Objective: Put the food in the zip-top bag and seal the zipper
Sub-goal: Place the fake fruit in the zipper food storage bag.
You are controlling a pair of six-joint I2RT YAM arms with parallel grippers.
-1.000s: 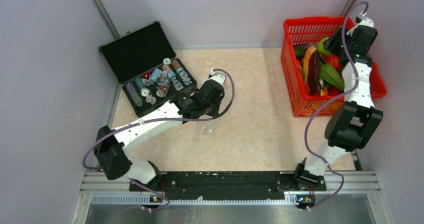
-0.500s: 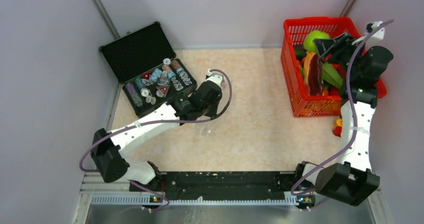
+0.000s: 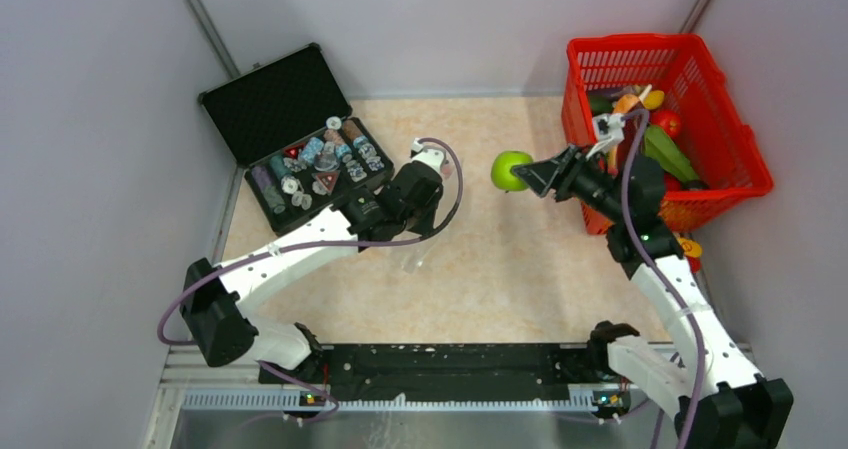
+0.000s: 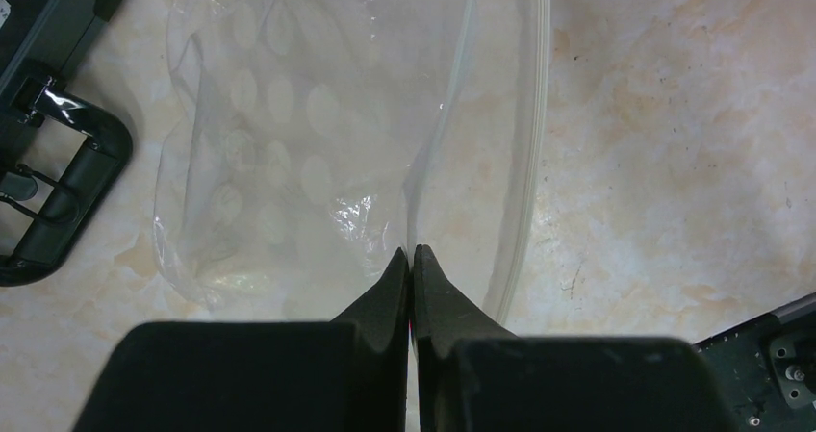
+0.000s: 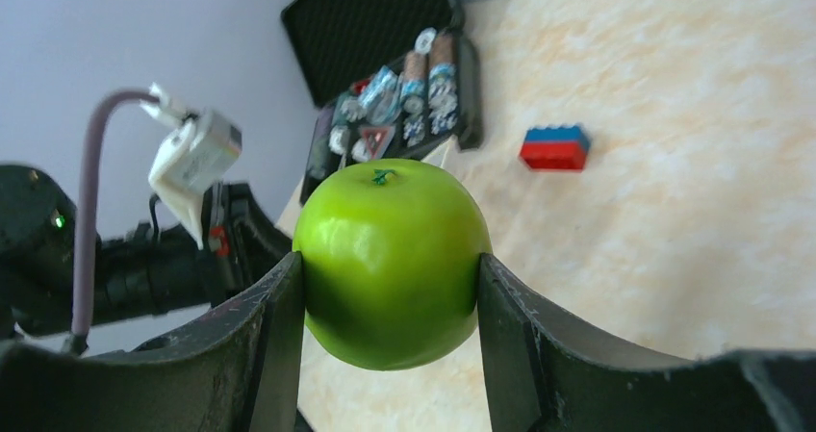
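My right gripper (image 3: 527, 176) is shut on a round green toy fruit (image 3: 510, 170) and holds it in the air over the middle of the table; in the right wrist view the fruit (image 5: 390, 259) sits between both fingers (image 5: 274, 326). My left gripper (image 4: 412, 255) is shut on one lip of the clear zip-top bag (image 4: 289, 143), whose mouth gapes. The other zipper strip (image 4: 529, 163) curves away to the right. From above, the bag (image 3: 417, 255) shows faintly below the left gripper (image 3: 417, 231). More food (image 3: 655, 144) lies in the red basket.
The red mesh basket (image 3: 640, 44) stands at the back right, with small orange and red pieces (image 3: 690, 251) on the table beside it. An open black case (image 3: 300, 149) of poker chips stands at the back left. A red-and-blue brick (image 5: 555, 148) lies near the case.
My right arm lifted the green fruit out of the basket and swung left with it over the table. The left arm and bag have barely moved.
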